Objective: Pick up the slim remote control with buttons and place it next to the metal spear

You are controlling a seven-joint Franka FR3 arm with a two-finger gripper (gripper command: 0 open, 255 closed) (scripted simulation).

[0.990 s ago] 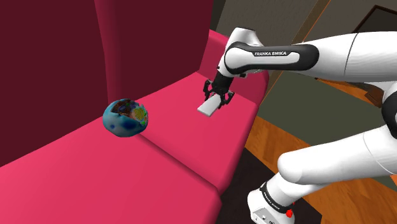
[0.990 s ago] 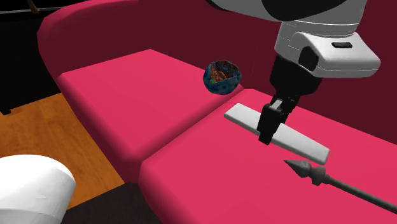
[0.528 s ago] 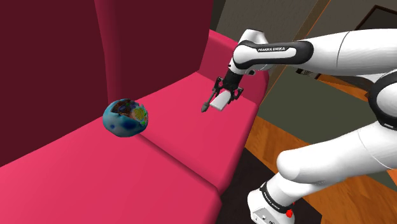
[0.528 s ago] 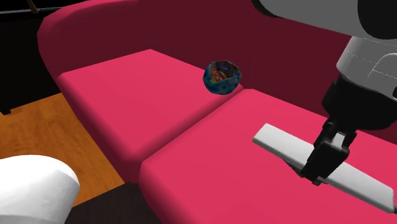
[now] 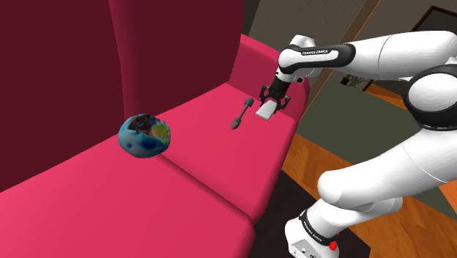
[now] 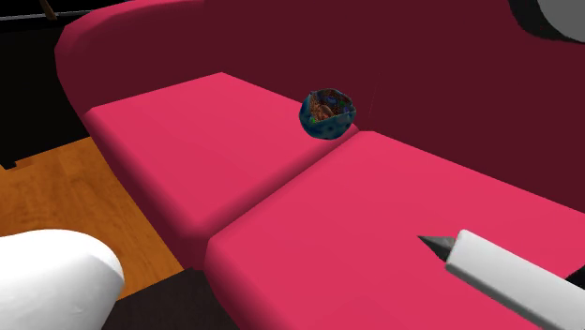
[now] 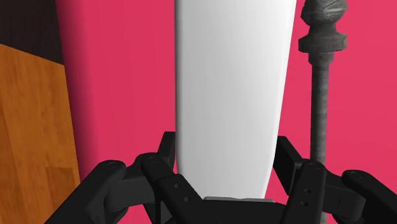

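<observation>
The end effector grips a plain white remote between its fingers. In the shoulder view the remote is just beside the grey spear, which lies on the red sofa at the remote's nine o'clock. A patterned ball sits well apart, further toward nine o'clock.

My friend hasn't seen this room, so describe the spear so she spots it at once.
On the red sofa, look at the seat cushion under the robot's gripper. The spear lies there beside the white remote the gripper holds: a thin dark grey rod with a pointed head, unlike the flat remote or the round blue object.
</observation>
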